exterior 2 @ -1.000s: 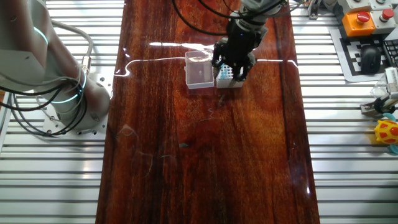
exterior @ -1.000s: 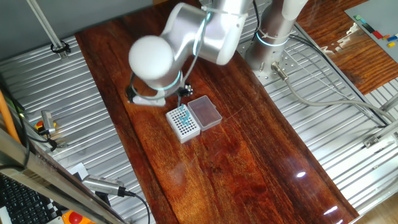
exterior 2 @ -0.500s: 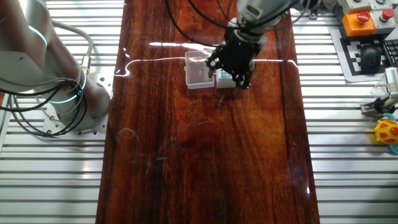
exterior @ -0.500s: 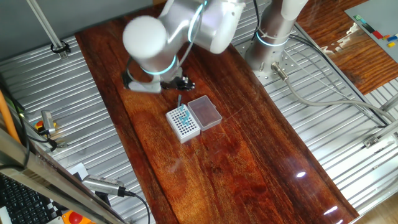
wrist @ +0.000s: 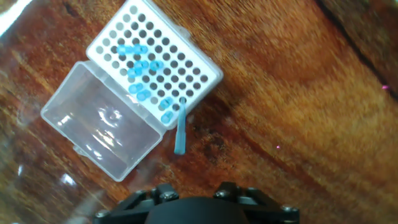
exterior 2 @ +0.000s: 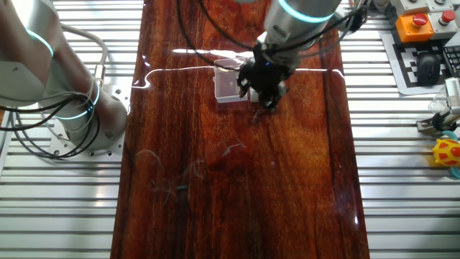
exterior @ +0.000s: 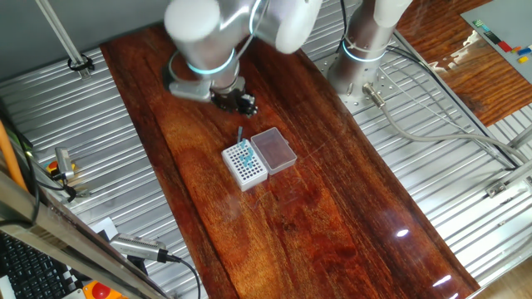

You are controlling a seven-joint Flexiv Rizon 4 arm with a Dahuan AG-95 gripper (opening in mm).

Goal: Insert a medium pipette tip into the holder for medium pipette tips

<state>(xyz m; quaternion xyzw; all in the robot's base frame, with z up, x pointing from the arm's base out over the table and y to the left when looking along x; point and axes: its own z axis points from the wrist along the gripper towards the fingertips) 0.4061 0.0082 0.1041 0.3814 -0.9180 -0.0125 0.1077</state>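
While the medium pipette tip (wrist: 180, 127) is leaning half-seated in the holder (wrist: 155, 62) at upper-centre frame, the claw (exterior: 237, 101), grip unreadable, is hovering clear; it needs straight-down pressing.

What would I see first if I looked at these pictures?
First, the white holder full of little dark holes, with some blue tips sitting in it, on the dark red wooden table. One blue tip sticks up tall and tilted at the holder's edge, next to the clear box. The big silver robot arm looms above them.
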